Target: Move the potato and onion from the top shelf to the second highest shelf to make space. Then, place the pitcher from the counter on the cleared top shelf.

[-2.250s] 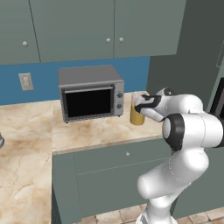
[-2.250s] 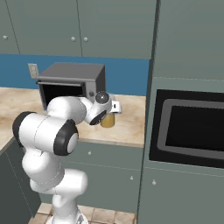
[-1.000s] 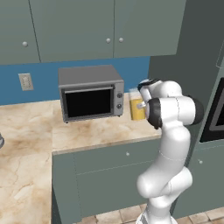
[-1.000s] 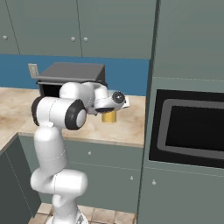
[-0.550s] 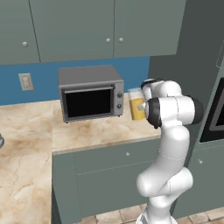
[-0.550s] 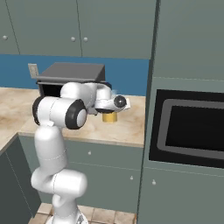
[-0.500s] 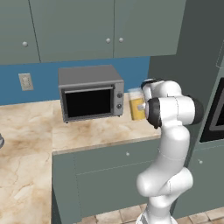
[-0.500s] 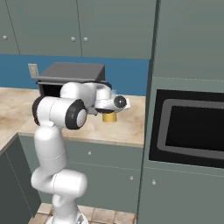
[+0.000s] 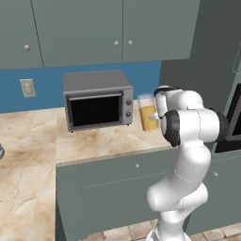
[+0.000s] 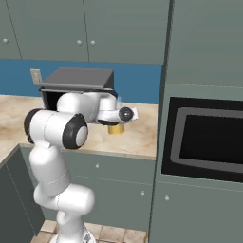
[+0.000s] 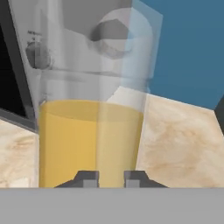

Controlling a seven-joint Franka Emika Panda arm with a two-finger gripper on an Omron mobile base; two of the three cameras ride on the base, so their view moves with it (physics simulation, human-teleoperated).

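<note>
Pitcher (image 10: 115, 128) mostly hidden behind arm in right base view; claw (image 11: 111, 178) tips barely visible, grip unclear.

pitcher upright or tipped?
Tipped: the pitcher leans toward the toaster oven, liquid level flat.

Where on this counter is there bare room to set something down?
The counter is bare in front of the toaster oven out to its front edge, and on the left stretch below the wall outlet. It is crowded right of the oven, where the pitcher leans with the hand close against it.
</note>
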